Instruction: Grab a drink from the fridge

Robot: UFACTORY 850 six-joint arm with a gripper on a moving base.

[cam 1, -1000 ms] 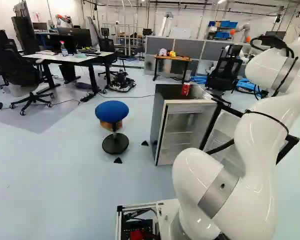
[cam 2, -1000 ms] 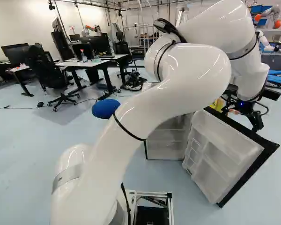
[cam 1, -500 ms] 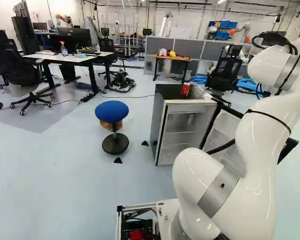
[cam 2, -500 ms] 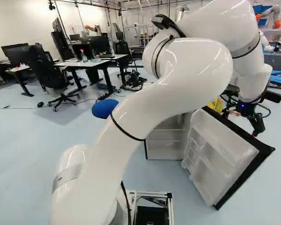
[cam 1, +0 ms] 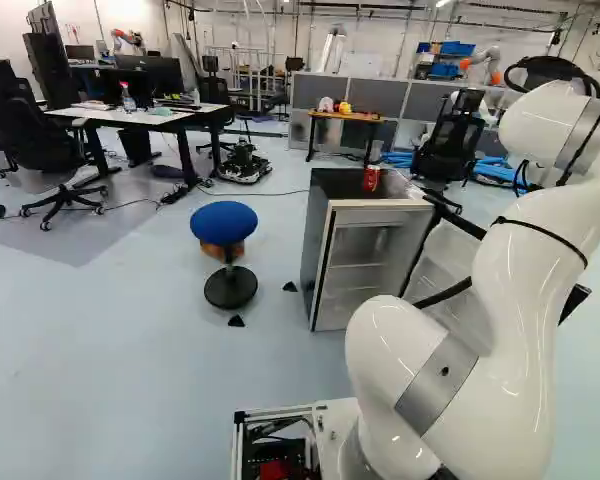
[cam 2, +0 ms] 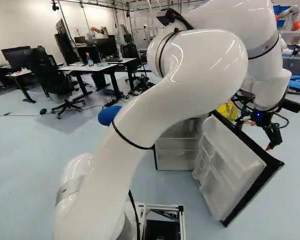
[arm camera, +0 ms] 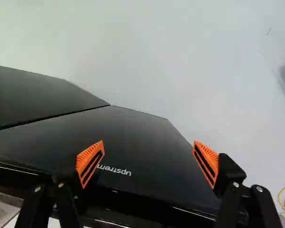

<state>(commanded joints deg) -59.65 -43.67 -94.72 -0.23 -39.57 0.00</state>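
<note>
I have a small red can [cam 1: 371,179] on the dark flat top of a grey-fronted fridge [cam 1: 327,225], upright and close to the front edge. The fridge stands open toward me; through the opening I see pale shelves, with a small greyish shape on an upper one that is too faint for me to name.

From the fridge's right side, its white-lined door with a black border [cam 2: 230,165] swings out near and to the right, moulded compartments facing me. My black hand [cam 2: 274,142] is just beyond the door, on its far right side, pointing downward. It is spread wide, the two orange pads [arm camera: 90,164] well apart and nothing gripped. A smooth black panel with pale lettering lies under and ahead of the hand [arm camera: 148,164]; I cannot tell whether the pads touch it. My thick white arm [cam 2: 185,85] arches over from the left.

Past the door, something yellow [cam 2: 227,111] is partly hidden. Left of the fridge stands a stool with a round blue seat [cam 1: 224,222] and a black foot, a brown box [cam 1: 220,252] behind it.

Far left is a white-topped bench [cam 1: 140,116] with a clear bottle [cam 1: 128,98] on it, a black office chair [cam 1: 35,135] beside it. Beyond the fridge is an orange-brown wooden bench [cam 1: 345,116]; to its right are another black office chair [cam 1: 452,140] and blue tubing [cam 1: 495,172].
</note>
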